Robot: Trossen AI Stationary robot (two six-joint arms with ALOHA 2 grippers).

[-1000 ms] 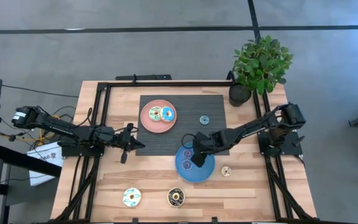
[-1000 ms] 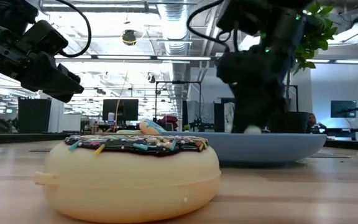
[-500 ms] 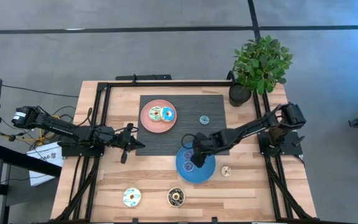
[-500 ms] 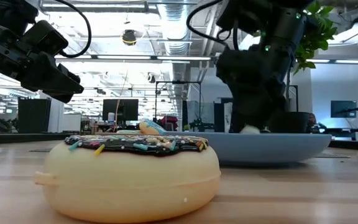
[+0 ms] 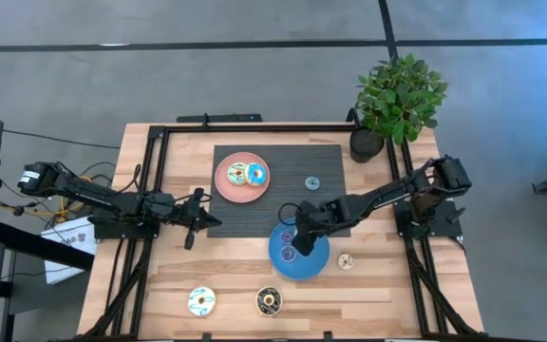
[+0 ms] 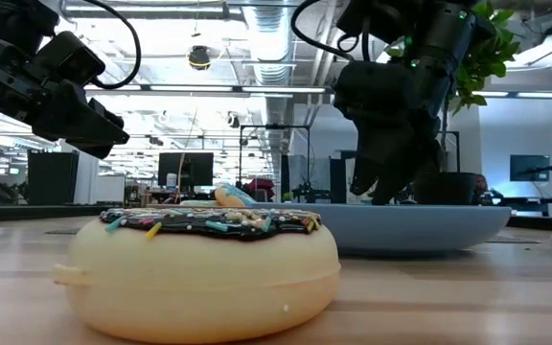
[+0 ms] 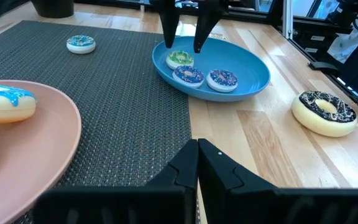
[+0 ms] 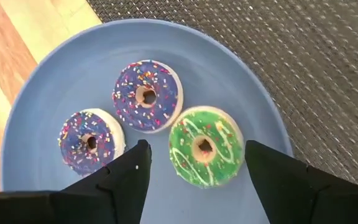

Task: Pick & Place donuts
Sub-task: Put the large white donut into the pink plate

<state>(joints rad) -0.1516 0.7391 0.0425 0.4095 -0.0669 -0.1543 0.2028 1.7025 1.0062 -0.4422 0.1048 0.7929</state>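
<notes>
Lifting off the blue plate [image 6: 420, 228], our right gripper [image 8: 194, 162] now hangs above it in the low view, where half a second ago it sat lower, down at the plate with a pale donut at its tips. Its jaws are spread, and the green donut [image 8: 205, 147] lies flat on the plate between the two fingers [image 8: 129, 171], touching neither. Two purple donuts sit beside it on the same plate, one [image 8: 146, 95] just next to the green one and the other [image 8: 89, 140] nearer the rim.

Our left gripper [image 7: 198, 163] waits over the table's left side, at the edge of the dark mat [image 5: 283, 157], as before. Its jaws are pressed together.

On the pink plate [image 5: 223, 180] we see two bigger donuts touching, a green-iced one [image 5: 236, 174] and a blue-iced one [image 5: 254, 174]. A small blue donut [image 5: 311, 182] lies alone on the mat, well apart from both plates. A small cream donut [image 5: 346, 261] rests on the bare wood just beside the blue plate. Near the front edge of the table lie two more large ones, a white donut [image 5: 200, 301] and a dark brown donut [image 5: 270, 301] with sprinkles, apart from each other. The brown one fills the front of the low view. A potted plant [image 5: 397, 95] stands at the far right corner.
</notes>
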